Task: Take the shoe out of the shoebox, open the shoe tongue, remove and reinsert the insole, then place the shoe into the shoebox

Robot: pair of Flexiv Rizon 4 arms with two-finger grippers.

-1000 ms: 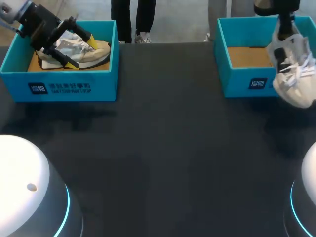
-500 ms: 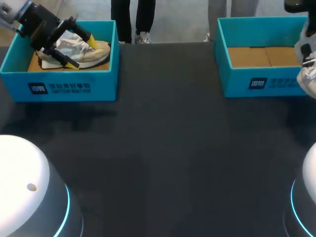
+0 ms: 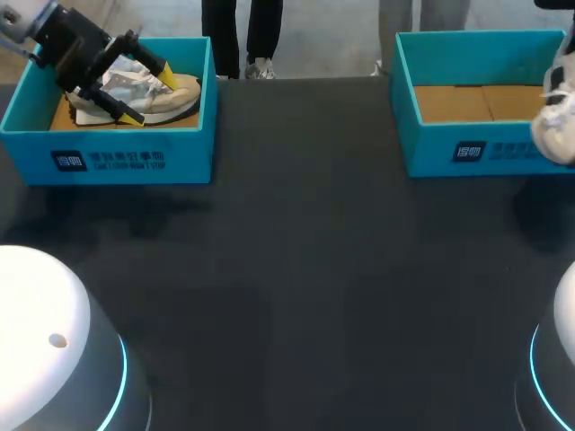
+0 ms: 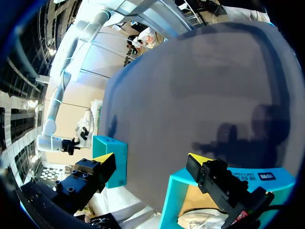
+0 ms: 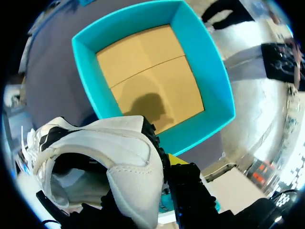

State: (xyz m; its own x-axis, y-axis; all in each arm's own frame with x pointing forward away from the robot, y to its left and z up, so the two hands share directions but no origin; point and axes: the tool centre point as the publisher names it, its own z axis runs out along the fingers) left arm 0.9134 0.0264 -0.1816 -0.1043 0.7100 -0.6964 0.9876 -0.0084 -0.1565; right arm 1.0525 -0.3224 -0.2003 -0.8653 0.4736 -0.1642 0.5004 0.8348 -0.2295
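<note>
Two claws; what worries you?
— Your right claw (image 5: 159,164) pinches the white shoe (image 5: 95,152) by its heel, beside the empty shoebox (image 3: 431,144); that thin hold may slip. Left claw (image 3: 148,94) gapes wide high above the other shoe (image 3: 175,94).

Bench (image 3: 296,287): dark grey, matte, plain top. It spans the head view from side to side, with a straight far edge. Soft shadows lie on it at far left and far right. The left wrist view shows the same dark surface with blurry shadows.
</note>
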